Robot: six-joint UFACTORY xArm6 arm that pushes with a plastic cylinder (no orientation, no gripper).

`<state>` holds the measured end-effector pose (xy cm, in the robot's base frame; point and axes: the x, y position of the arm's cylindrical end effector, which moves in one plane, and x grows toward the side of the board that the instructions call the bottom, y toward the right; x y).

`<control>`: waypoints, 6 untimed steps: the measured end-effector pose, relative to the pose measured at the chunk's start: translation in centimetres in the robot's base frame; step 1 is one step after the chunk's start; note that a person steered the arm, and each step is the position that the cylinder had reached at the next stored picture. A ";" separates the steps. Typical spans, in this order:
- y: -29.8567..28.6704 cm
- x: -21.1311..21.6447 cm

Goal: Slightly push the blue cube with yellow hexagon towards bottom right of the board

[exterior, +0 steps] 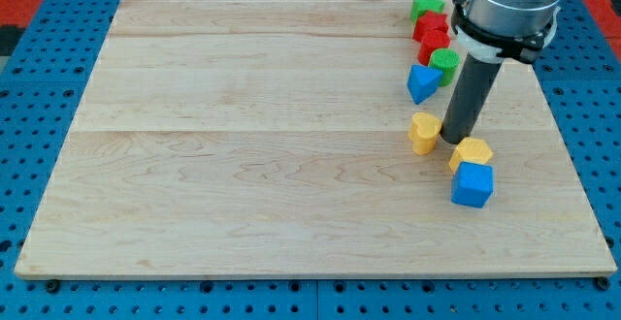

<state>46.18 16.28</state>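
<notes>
The blue cube [473, 184] lies at the view's lower right of the wooden board [243, 116]. The yellow hexagon [471, 151] touches its upper edge. My tip [454, 140] rests on the board just left of and above the yellow hexagon, close to it. A second yellow block [424, 132] sits right beside the tip on its left. The rod rises from the tip to the arm [505, 10] at the view's top right.
A blue block [421, 82] lies above the tip. A green cylinder [445, 64], two red blocks [432, 35] and a green star-like block [427, 8] form a line up toward the board's top right. Blue pegboard [39, 87] surrounds the board.
</notes>
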 end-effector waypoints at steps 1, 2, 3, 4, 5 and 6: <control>0.0 1.6; -0.5 1.9; -3.8 1.9; -4.6 1.9; -2.9 1.9; -1.1 2.3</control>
